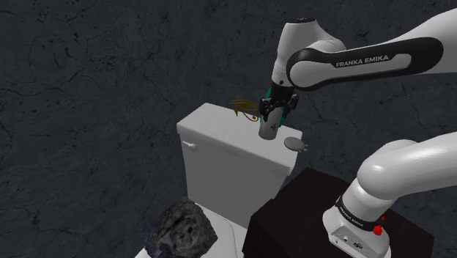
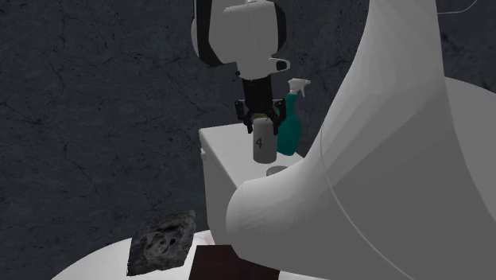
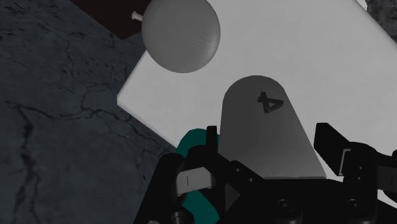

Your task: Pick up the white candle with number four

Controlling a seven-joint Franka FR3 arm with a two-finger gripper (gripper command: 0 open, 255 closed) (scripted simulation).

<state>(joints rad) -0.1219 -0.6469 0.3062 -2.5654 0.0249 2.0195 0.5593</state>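
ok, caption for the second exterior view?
Claw clasps the candle marked 4 at the tank, teal spray bottle beside it.

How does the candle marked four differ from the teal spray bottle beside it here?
The candle is a pale grey cylinder bearing a dark 4; the spray bottle is teal with a white trigger head. The candle is shorter and stubby; the spray bottle is taller, with a narrow neck. The gripper clasps the candle; the spray bottle stands free on the toilet tank. Both are upright.
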